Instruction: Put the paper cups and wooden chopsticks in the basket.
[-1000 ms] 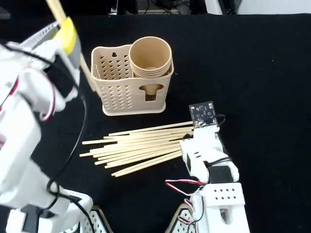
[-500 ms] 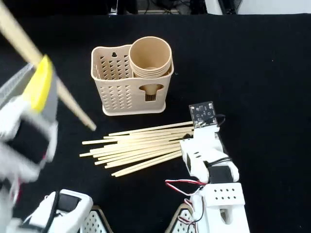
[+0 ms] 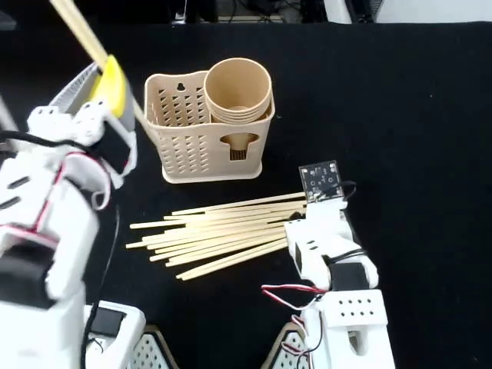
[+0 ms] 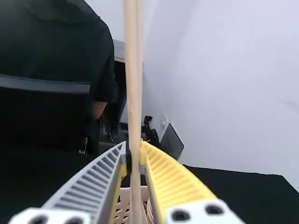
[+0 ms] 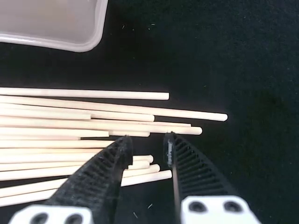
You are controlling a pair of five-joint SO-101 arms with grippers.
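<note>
One chopstick (image 3: 77, 28), upper end off-frame.

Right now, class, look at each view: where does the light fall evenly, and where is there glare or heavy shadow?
High view: even light on the black table, no glare on the basket. Left wrist view: a bright white wall backs the chopstick in the left pincer. Right wrist view: loose chopsticks pale on black, barely shadowed.
</note>
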